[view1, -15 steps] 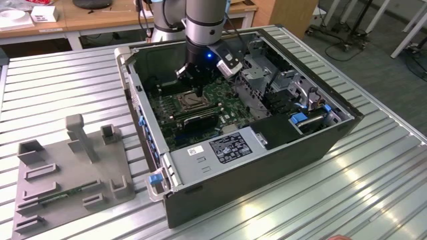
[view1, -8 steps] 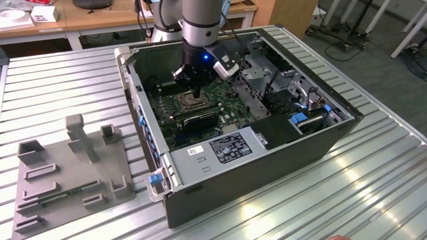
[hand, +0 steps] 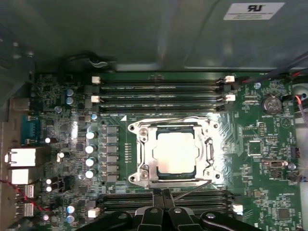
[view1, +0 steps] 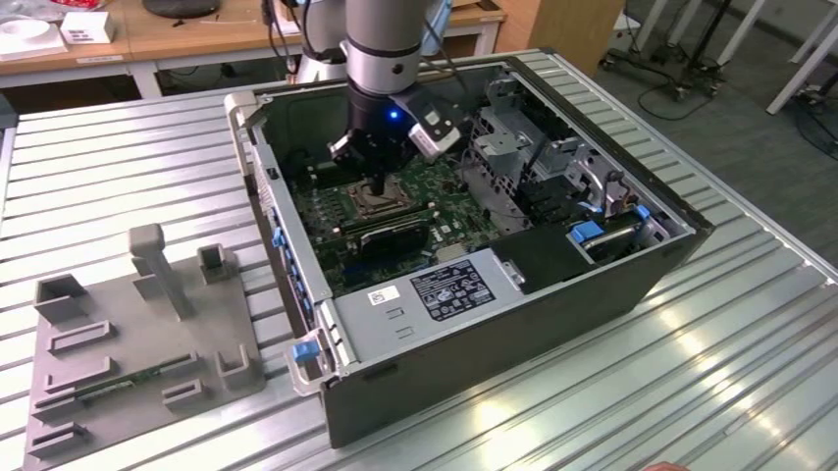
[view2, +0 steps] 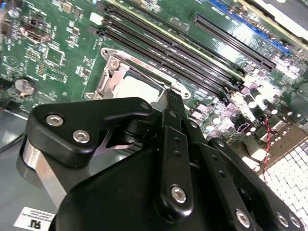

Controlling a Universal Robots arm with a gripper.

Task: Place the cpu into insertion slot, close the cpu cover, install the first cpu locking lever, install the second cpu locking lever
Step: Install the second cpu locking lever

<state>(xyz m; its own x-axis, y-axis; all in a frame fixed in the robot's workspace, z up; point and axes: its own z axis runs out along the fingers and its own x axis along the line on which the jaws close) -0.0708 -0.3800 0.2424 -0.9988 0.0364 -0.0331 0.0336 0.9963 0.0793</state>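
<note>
The cpu [hand: 175, 151] lies flat in the socket on the green motherboard, its pale metal top facing up. The cpu cover [hand: 144, 155] is down around it as a silver frame. In the second wrist view the cpu [view2: 137, 89] and cover [view2: 108, 77] sit just beyond my fingertips. My gripper [hand: 162, 193] is shut, its two black fingers pressed together at the socket's edge beside a thin wire lever [hand: 195, 189]. In the exterior view the gripper [view1: 380, 192] points straight down onto the socket [view1: 367, 204] inside the open computer case.
Black memory slots [hand: 161, 89] run along both sides of the socket. The case walls [view1: 269, 186] and a metal drive cage [view1: 517, 147] close in around the board. A grey fixture block [view1: 137, 334] stands on the slatted table at the exterior view's left.
</note>
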